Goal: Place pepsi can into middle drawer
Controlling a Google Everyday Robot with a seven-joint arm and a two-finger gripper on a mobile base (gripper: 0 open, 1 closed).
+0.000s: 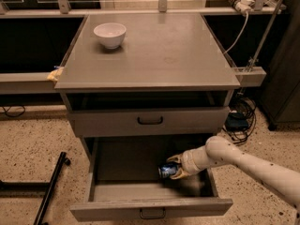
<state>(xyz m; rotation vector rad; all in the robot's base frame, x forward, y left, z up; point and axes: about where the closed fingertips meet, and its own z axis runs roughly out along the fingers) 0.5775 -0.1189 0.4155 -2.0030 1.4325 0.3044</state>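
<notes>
Claw (172,170) down inside the open drawer (150,206), opening around the can (166,171). Can tipped sideways, low in the tray, right of centre. Arm (243,163) reaching in from the right. Upper front (117,122) just above. White bowl (110,33) back left on the worktop (168,55).
</notes>
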